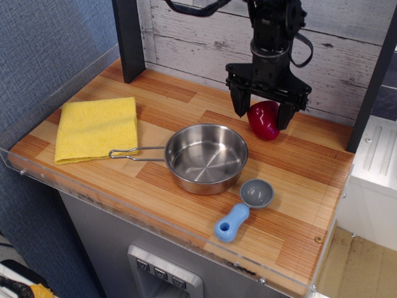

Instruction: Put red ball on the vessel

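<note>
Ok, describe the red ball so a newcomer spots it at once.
Start at the round steel pan in the middle of the wooden counter. Look behind it toward the plank wall, between the black gripper's open fingers. The red ball is the only glossy dark-red lump there.

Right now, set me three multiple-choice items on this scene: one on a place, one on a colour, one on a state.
1. Where is the red ball?
A. in the pan
B. on the counter behind the pan
C. on the cloth

2. What colour is the scoop's handle?
A. blue
B. green
C. black

3. How is the pincer?
A. shut on the scoop
B. out of view
C. open, straddling the ball

Key: 1 B, the ball sits on wood beyond the pan; 2 A, the handle is plainly blue; 3 C, its fingers stand apart either side of the ball.
</note>
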Action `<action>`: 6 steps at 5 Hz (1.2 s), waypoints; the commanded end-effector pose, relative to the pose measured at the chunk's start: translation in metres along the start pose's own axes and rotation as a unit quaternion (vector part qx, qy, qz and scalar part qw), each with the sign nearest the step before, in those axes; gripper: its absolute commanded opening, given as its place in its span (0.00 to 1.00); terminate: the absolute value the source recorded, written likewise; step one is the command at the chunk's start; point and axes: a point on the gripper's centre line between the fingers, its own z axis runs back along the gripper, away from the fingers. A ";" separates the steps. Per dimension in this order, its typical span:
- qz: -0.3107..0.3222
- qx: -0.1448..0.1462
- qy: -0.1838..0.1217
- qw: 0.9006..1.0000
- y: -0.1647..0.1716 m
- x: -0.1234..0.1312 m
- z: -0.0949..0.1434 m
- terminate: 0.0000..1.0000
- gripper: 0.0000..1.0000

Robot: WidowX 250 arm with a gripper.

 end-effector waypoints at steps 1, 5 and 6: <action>-0.004 0.002 -0.010 1.000 -0.006 0.005 -0.003 0.00 1.00; 0.005 -0.029 -0.012 0.999 0.000 -0.004 0.048 0.00 0.00; 0.022 -0.069 -0.025 0.997 0.006 -0.015 0.094 0.00 0.00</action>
